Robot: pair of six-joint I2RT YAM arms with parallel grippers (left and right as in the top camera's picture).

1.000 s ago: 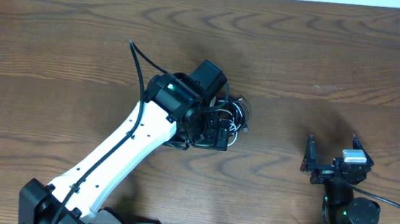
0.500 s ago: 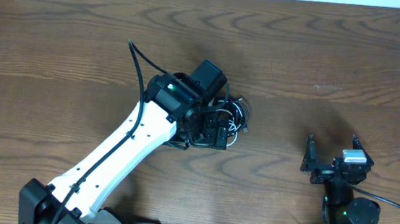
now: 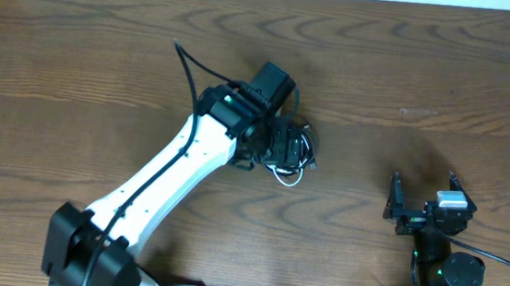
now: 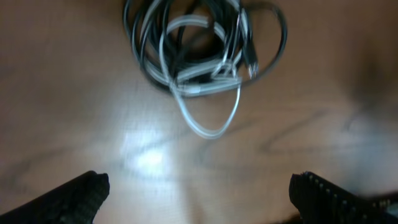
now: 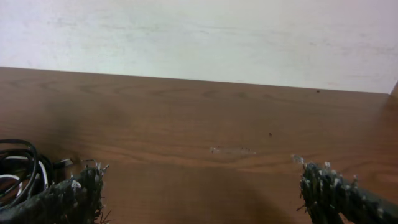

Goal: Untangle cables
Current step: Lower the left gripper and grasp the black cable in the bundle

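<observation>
progress: none shown, all separating left to be done | cables [image 4: 199, 56]: heaped in one knot on the table [image 3: 428, 66], near centre | left claw [image 4: 199, 186]: spread apart over the knot, nothing held | right claw [image 5: 202, 186]: spread apart, empty, well aside

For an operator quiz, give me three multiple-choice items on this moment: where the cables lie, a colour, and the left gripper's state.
1. Where on the table is the tangle of cables?
A. far left edge B. near the middle, by the left arm's wrist C. front right corner
2. What colour is the loop sticking out of the tangle toward the left gripper?
A. red B. blue C. white
3. How is the left gripper?
A. open, empty B. shut on a cable C. shut, empty
Answers: 1 B, overhead shows it beside the wrist; 2 C, the left wrist view shows a white loop among black cords; 3 A, its fingers stand wide apart, bare wood between.
</observation>
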